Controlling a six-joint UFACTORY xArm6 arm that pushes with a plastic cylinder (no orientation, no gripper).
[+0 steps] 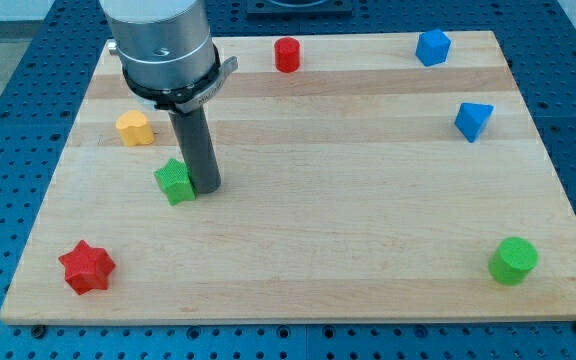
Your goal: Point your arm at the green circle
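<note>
1 green circle [513, 260] far toward the view's lower right of my tip [206, 187], a bare rod end effector holding nothing

You will find 7 blocks on the board [298, 150]. My tip [206, 187] stands left of centre, just beside the green star [175, 182] on its right; whether they touch cannot be told. The yellow block [134, 128] lies above these, to the left. Along the top edge are the red cylinder [286, 54] and, further right, the blue block [432, 47], with the blue triangle [473, 120] below it. Red star [87, 266] — bottom-left corner; green circle [513, 260] — bottom-right, well apart from my tip.
</note>
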